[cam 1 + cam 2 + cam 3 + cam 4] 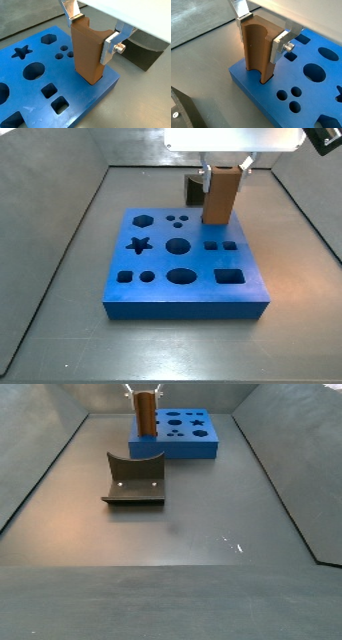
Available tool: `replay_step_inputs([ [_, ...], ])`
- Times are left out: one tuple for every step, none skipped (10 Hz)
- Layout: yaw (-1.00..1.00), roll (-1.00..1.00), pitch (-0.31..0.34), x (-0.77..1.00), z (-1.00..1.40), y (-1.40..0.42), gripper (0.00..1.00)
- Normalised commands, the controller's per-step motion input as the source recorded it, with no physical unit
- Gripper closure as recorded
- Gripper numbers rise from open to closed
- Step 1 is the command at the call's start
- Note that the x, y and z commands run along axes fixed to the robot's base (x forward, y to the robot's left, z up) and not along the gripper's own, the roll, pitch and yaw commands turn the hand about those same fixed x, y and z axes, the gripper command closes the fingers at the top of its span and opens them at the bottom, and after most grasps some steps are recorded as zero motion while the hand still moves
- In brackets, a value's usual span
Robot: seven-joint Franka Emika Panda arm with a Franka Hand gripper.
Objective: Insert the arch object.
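The arch object [87, 50] is a tall brown upright block with a curved hollow along one face, seen in a wrist view [256, 50]. My gripper [92, 35] is shut on its upper part, one silver finger on each side. The block stands upright at a corner of the blue board [80, 102], and its lower end goes into the board's top there. It sits in a hole. In both side views the block [222, 196] [142, 414] stands at the board's [187, 296] corner nearest the fixture, with the gripper [221, 170] above it.
The blue board [271, 102] has star, hexagon, round and square holes. The dark fixture [134, 479] stands on the grey floor beside the board, close behind the block [195, 190]. Grey walls enclose the floor.
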Motion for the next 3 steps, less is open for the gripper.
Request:
replay_step_inputs([
  [0.0,0.0,-0.141,0.0,-0.22,0.0,1.0],
  [0.0,0.0,-0.121,-0.01,-0.05,0.0,1.0],
  [0.0,0.0,0.0,0.0,0.0,0.0,1.0],
])
